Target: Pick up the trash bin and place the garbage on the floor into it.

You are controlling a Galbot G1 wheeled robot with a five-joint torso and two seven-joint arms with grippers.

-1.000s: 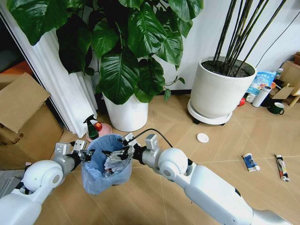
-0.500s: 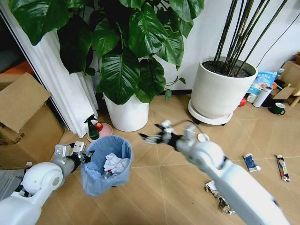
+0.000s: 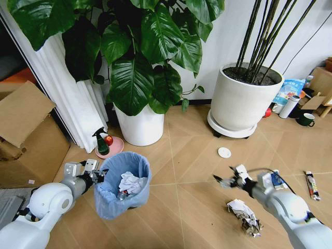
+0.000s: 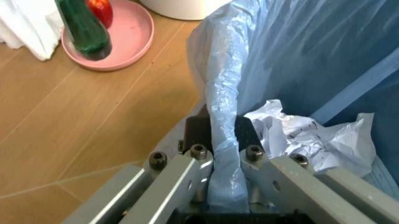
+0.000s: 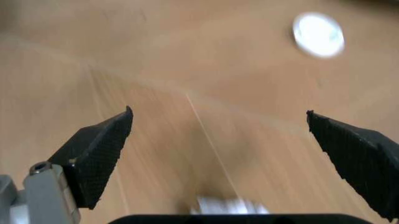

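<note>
The trash bin [image 3: 123,191], lined with a crinkled light-blue bag, hangs just above the floor [image 3: 181,171]. My left gripper [image 3: 96,176] is shut on its rim, and the left wrist view shows the fingers clamping the bag edge [image 4: 223,140]. White crumpled paper [image 4: 315,140] lies inside the bin. My right gripper [image 3: 228,181] is open, low over the planks, with nothing between its pads [image 5: 100,149]. A crumpled paper wad [image 3: 244,214] lies just in front of it. A white round lid [image 3: 224,152] [image 5: 318,34] lies behind the right gripper; a blue-white wrapper [image 3: 278,179] and a thin tube [image 3: 312,185] lie farther right.
Two white plant pots [image 3: 139,128] [image 3: 243,101] stand by the back wall. A pink dish with a green spray bottle [image 3: 105,144] sits behind the bin. Cardboard boxes [image 3: 26,129] are at the left. Cups and bottles [image 3: 303,111] crowd the far right corner.
My right arm has swung away from above the bin, to the right and down toward the floor near the paper wad. The paper it held now lies in the bin. The left gripper still holds the rim.
</note>
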